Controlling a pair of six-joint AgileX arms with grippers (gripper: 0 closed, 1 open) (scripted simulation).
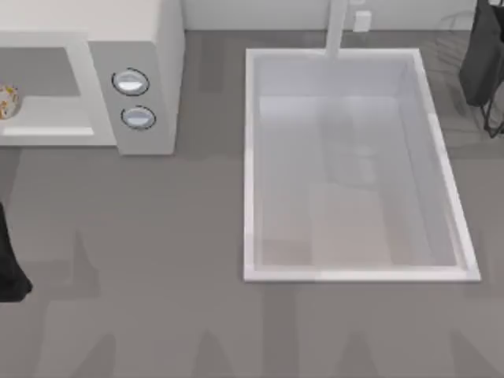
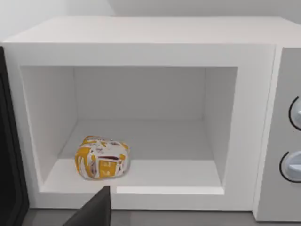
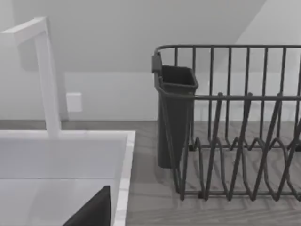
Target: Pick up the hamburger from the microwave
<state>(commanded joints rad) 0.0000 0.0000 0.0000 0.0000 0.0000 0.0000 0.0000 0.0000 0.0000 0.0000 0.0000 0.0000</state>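
Note:
The hamburger, tan and cream with orange and yellow patches, lies on the floor of the microwave's open cavity, toward its left front. From above, the hamburger sits at the picture's far left edge inside the microwave. A dark part of my left gripper shows just in front of the cavity's lower lip, short of the hamburger and not touching it. My left arm is a dark shape at the table's left edge. A dark part of my right gripper shows in line with the sink's rim in its wrist view, not over it.
Two round knobs sit on the microwave's side panel. The dark open door stands at the cavity's left. A large white sink with a faucet takes the middle; a black dish rack stands at the back right.

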